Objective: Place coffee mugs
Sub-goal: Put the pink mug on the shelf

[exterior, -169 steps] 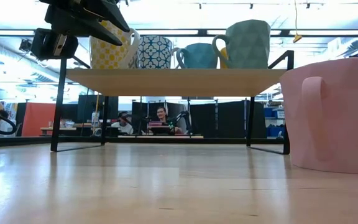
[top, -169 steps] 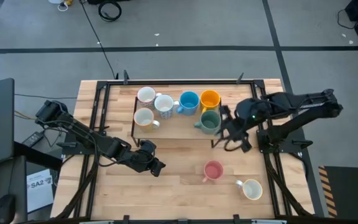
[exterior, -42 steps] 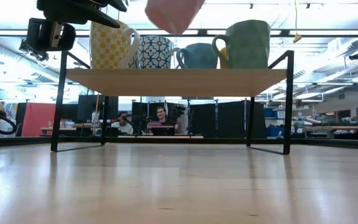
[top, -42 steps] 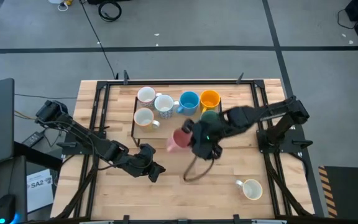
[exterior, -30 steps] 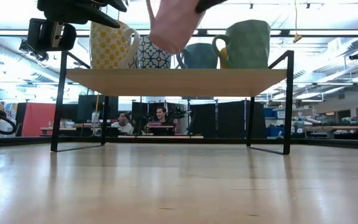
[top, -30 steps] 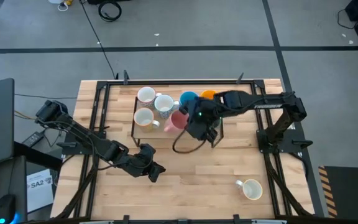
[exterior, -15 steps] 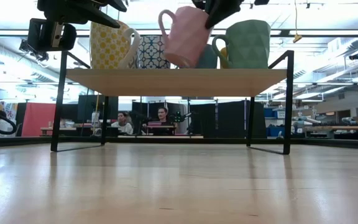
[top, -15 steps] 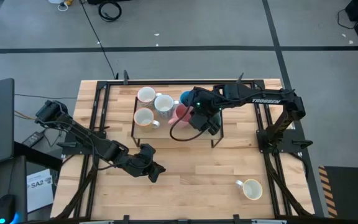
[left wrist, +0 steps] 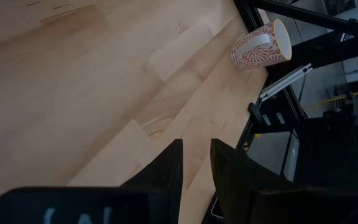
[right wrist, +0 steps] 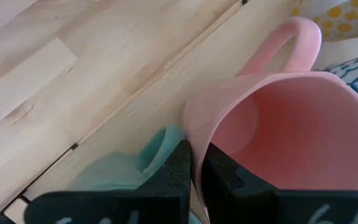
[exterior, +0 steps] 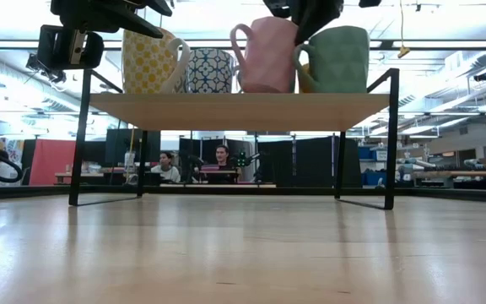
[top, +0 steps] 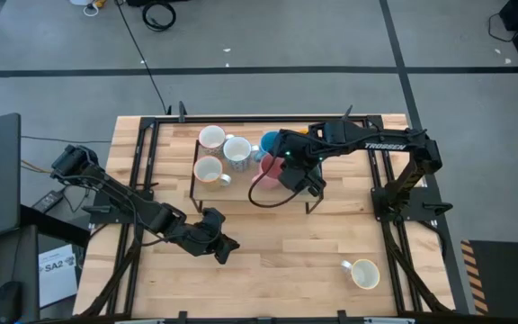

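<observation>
My right gripper (top: 281, 171) is over the wooden shelf (top: 241, 186), shut on the pink mug (top: 263, 169), which stands upright between the blue-patterned white mug (exterior: 209, 69) and the green mug (exterior: 337, 57). A white mug (top: 211, 138), a yellow-dotted mug (top: 208, 170), a blue mug (top: 271, 140) and an orange mug (top: 302, 135) also stand on the shelf. A red-patterned white mug (top: 363, 273) stands upright on the table. My left gripper (top: 223, 245) waits partly open, low over the near left of the table. My right gripper has the pink mug by its rim (right wrist: 194, 134), on the side away from the handle (right wrist: 291, 37). One finger is inside the mug and one outside, pointing down from above. The mug is upright, and its base (exterior: 266, 89) appears to rest on the shelf board.
The shelf is a board on black metal legs (exterior: 81, 143) across the far half of the table. Bare wood lies before it and under it. The green mug's handle (right wrist: 157, 149) is close beside my right fingers. People sit far behind the table (exterior: 218, 165).
My right gripper has carried the pink mug toward the table's far edge and down onto the shelf. The mug was tilted and high above the board a second ago. Now it stands upright between the patterned mug and the green mug.
</observation>
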You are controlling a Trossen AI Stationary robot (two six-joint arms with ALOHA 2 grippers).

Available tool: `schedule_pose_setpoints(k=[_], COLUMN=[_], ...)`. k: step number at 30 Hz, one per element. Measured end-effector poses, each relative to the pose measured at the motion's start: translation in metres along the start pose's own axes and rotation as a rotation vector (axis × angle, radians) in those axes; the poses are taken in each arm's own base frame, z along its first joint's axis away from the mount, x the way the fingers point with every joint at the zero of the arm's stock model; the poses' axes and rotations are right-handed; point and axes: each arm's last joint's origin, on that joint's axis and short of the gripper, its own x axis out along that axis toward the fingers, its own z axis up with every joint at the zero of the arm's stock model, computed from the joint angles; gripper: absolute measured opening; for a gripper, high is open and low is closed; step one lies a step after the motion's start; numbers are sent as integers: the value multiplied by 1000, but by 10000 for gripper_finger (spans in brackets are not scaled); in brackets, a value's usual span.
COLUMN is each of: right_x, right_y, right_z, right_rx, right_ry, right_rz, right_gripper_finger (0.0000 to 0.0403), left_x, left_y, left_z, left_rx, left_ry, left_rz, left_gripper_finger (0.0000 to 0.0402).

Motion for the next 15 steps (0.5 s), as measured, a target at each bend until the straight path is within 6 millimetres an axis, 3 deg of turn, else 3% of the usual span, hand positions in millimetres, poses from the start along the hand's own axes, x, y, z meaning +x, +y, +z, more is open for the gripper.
schedule_pose_setpoints(k=[15], right_x=[0], right_y=[7], right_z=[4], right_rx=[-36], right_ry=[9], right_rz=[39], right_gripper_finger=[28], left_x=[0], left_y=[0], left_z=[0], left_rx=[0], left_ry=[0], left_rz=[0], left_gripper_finger=[87])
